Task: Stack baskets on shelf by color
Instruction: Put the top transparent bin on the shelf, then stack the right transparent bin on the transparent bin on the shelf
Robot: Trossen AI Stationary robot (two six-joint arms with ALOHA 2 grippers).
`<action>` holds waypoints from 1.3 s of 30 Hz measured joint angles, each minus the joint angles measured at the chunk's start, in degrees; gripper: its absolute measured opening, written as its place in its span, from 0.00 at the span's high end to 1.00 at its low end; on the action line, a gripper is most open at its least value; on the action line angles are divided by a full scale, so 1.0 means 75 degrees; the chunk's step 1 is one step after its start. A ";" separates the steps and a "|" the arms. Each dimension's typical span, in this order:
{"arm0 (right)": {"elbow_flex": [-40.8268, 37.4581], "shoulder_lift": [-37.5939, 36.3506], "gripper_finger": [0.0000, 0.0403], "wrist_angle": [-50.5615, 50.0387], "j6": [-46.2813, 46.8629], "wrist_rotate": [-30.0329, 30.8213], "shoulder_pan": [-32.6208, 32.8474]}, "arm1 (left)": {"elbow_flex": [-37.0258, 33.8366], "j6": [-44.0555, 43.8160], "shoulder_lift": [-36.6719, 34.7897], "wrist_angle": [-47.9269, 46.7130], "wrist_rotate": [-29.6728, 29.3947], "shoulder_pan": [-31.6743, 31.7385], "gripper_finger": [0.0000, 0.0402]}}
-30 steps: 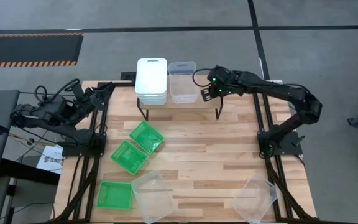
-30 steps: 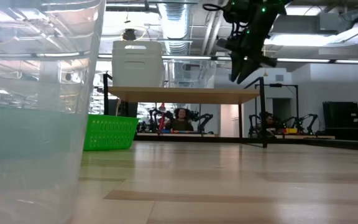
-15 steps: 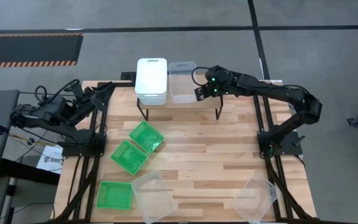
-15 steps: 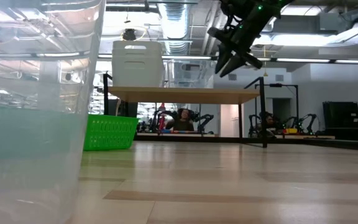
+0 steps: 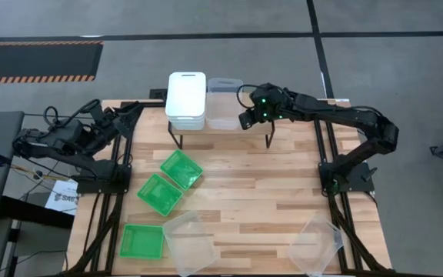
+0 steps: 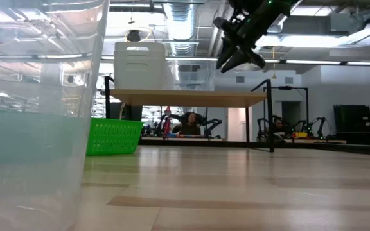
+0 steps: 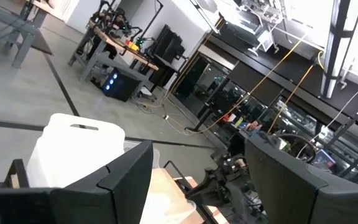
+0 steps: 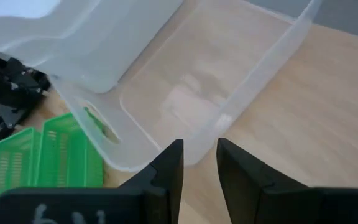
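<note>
The shelf (image 5: 233, 129) stands at the table's far edge. On it sits a white basket stack (image 5: 186, 98) with a clear basket (image 5: 223, 108) beside it on the right. Three green baskets (image 5: 181, 168) (image 5: 158, 193) (image 5: 141, 241) and two clear baskets (image 5: 191, 242) (image 5: 314, 245) lie on the table. My right gripper (image 8: 199, 163) hovers at the right side of the shelf's clear basket (image 8: 216, 93), slanting down, fingers a little apart with nothing between them. My left gripper (image 7: 194, 186) waits open at the table's far left (image 5: 118, 117). My right gripper has its fingertips (image 8: 171, 155) at the corner rim (image 8: 188, 160) of the clear basket on the shelf, coming from the table's right and slanting down. I cannot tell whether they touch it.
The shelf's right part (image 6: 249, 98) is bare under my right gripper (image 6: 223, 64). A clear basket (image 6: 37, 115) stands close in front of the low camera. Black frame rails (image 5: 121, 154) run along both table sides. Bare wood lies in the table's middle and right.
My right gripper has gone a little toward the table's left, up to the clear basket on the shelf. It has tipped from pointing steeply down to slanting down toward the basket. The clear basket on the shelf has shifted a little left; the baskets on the table stay where they were.
</note>
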 joint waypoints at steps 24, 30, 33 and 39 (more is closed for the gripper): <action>0.0524 -0.0997 0.45 -0.5376 0.8657 -0.1015 0.6951 | 0.0000 0.0276 -0.0002 -0.0146 -0.0027 0.0000 0.39; 0.0524 -0.0220 0.38 -0.3351 1.0677 -0.1029 0.9025 | 0.0000 0.0953 -0.0003 -0.0126 -0.0706 0.0000 0.39; 0.0530 0.0346 0.40 -0.2437 1.0887 -0.1029 0.9643 | 0.0000 0.1157 0.0000 -0.0098 -0.1065 0.0029 0.39; 0.0524 0.1531 0.42 -0.1616 1.1082 -0.1206 1.0306 | 0.0000 0.1288 -0.0003 -0.0128 -0.0976 0.0339 0.39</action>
